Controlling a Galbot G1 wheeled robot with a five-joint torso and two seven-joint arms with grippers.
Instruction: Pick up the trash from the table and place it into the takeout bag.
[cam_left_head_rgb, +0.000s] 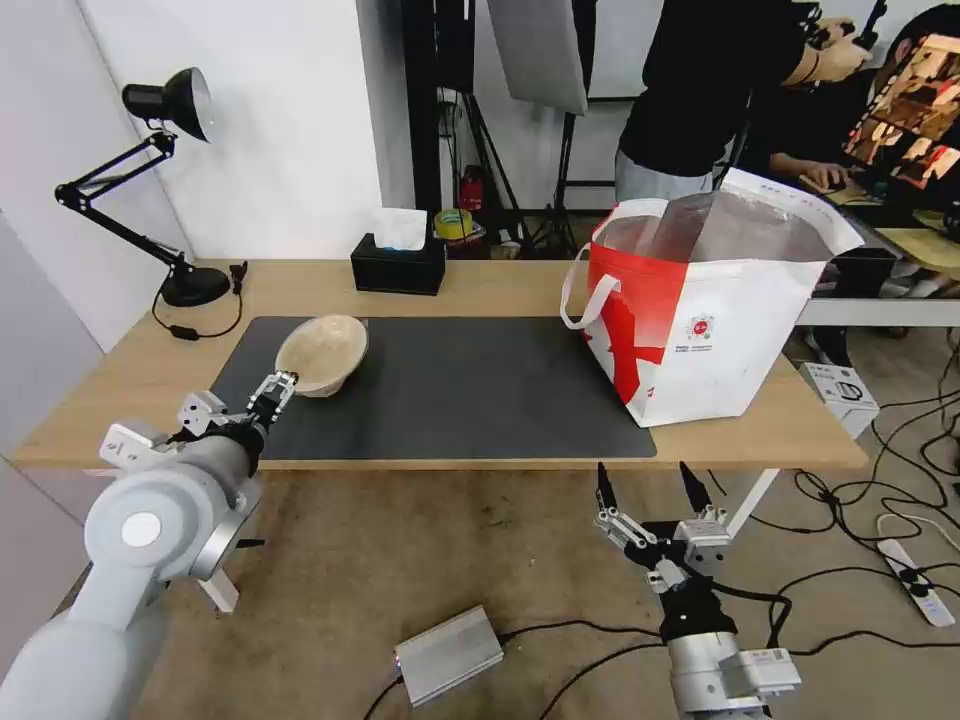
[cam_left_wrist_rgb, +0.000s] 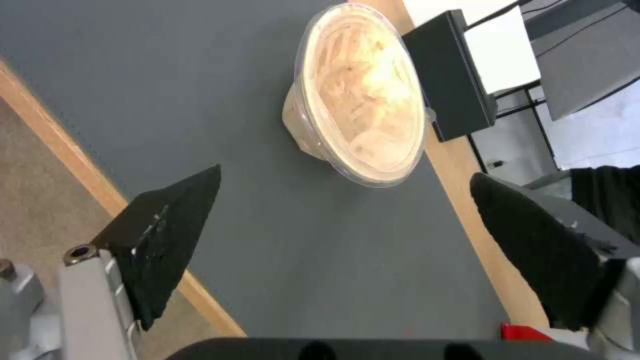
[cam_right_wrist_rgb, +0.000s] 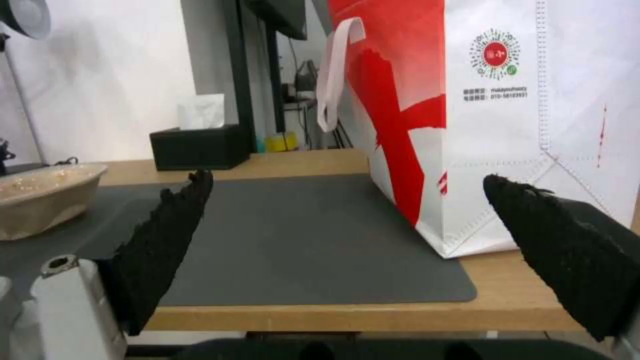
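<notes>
- One piece of trash lies on the tabletop (cam_left_head_rgb: 500, 290): the beige paper bowl (cam_left_head_rgb: 322, 352), sitting on the dark mat (cam_left_head_rgb: 470, 390) toward my left side, well apart from the takeout bag (cam_left_head_rgb: 700, 310).
- My left pincer (cam_left_head_rgb: 278, 386) hangs just beside the bowl's near rim, jaws spread wide and empty; from my left wrist the bowl lies ahead of the gap, not yet between the fingers (cam_left_wrist_rgb: 173, 225). I judge I am lined up to take it by the rim.
- My right pincer (cam_left_head_rgb: 652, 482) waits in front of the tabletop's front edge, also wide and holding nothing, facing the bag. I read it as parked clear of the left arm's path.
- The bag stands upright at the mat's right end, mouth open and foil lining showing, so a drop from above looks possible.
- A black tissue box (cam_left_head_rgb: 398, 262) sits at the back edge; it is not trash.
- What the bag holds is hidden by its walls, so I cannot tell whether anything is inside.
- The bowl has a clear lid.
</notes>
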